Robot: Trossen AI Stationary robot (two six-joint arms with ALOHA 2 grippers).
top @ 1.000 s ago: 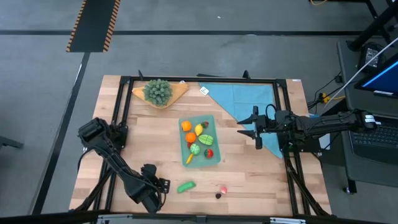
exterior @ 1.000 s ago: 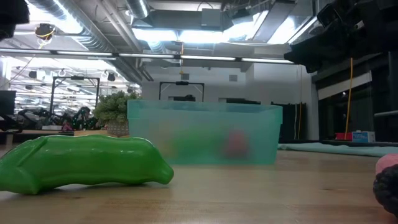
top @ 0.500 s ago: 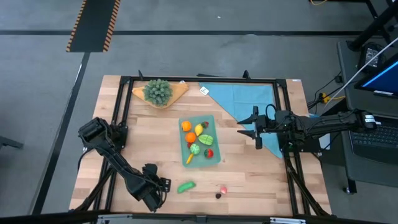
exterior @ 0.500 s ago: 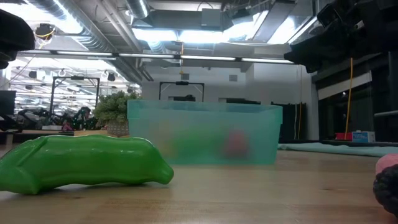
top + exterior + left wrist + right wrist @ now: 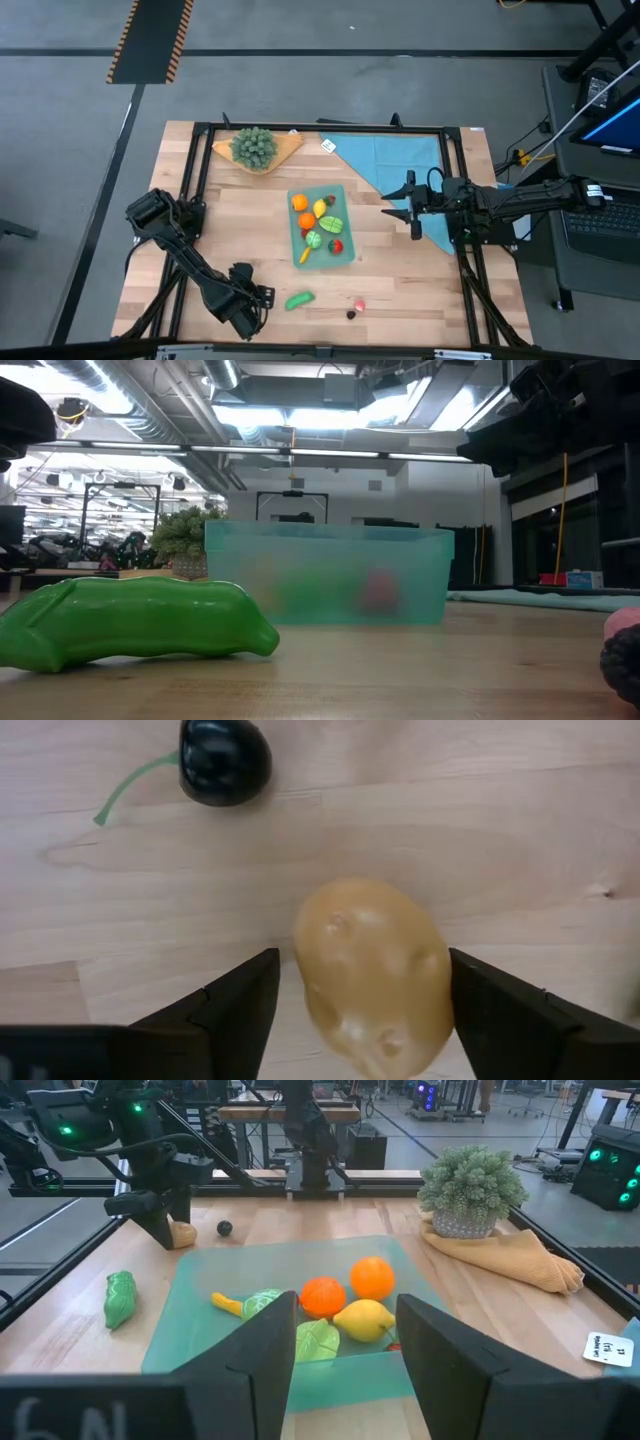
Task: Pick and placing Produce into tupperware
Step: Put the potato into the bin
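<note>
The green container (image 5: 322,226) sits mid-table, holding orange, yellow, green and red produce (image 5: 318,224). A green pod (image 5: 298,299) lies beside the left gripper (image 5: 252,303). The right gripper (image 5: 404,207) hovers over the blue cloth (image 5: 395,155).

surface (image 5: 250,215): pale wooden planks, edged by a black metal frame
tupperware (image 5: 349,247): teal, translucent, near the middle of the surface
green pod (image 5: 299,299): lies on the bare wood near the front edge, apart from the tupperware
pink piece (image 5: 359,303): on the wood beside the pod's far side, just next to a dark piece (image 5: 351,314)
potato (image 5: 372,974): tan, resting on the wood
black cherry (image 5: 224,760): green stem, on the wood near the potato
blue cloth (image 5: 385,155): spread flat over the back right corner
folded cloth (image 5: 285,147): back left, tan-orange, carrying a bushy green potted plant
</note>
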